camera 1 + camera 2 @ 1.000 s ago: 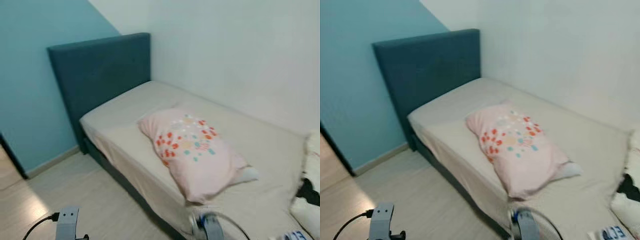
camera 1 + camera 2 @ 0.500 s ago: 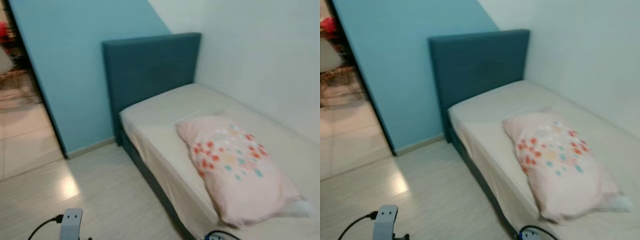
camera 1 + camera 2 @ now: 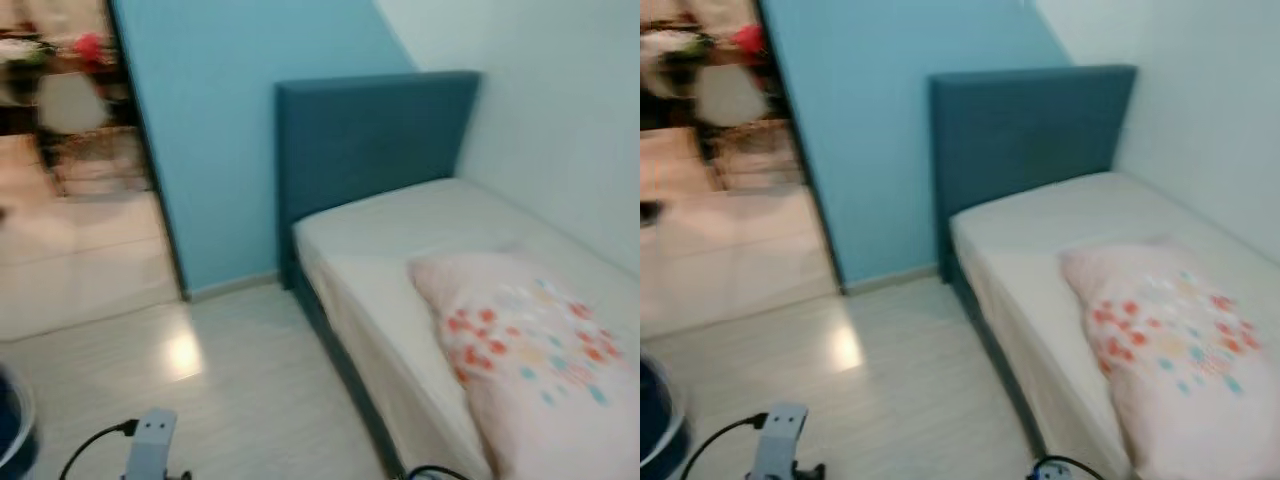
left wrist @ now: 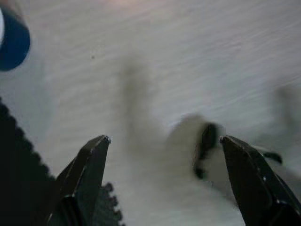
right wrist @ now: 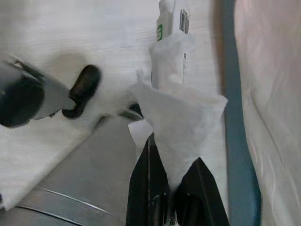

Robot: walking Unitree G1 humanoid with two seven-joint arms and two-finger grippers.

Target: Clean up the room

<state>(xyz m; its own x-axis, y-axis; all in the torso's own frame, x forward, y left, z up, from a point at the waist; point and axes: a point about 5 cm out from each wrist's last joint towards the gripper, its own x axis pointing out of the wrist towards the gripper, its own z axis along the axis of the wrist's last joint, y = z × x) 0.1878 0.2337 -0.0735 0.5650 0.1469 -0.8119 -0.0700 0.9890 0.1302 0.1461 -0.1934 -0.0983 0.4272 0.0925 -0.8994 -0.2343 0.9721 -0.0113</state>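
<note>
Glossy pale wood-look floor, matt cloth headboard, soft cotton pillow, thin white tissue

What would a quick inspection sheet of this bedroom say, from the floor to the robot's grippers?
Surface: pale wood-look floor, bare beside the bed.
Job's things: white wipe with a packet in the right gripper; pink pillow with coloured dots lies on the bed.
Clutter: dark blue round object at the floor's edge, kind unclear.
Grippers: right shut on the wipe; left gripper open above the floor.
Cables: black cable on the left arm.
Surroundings: blue wall, teal headboard, open doorway.
</note>
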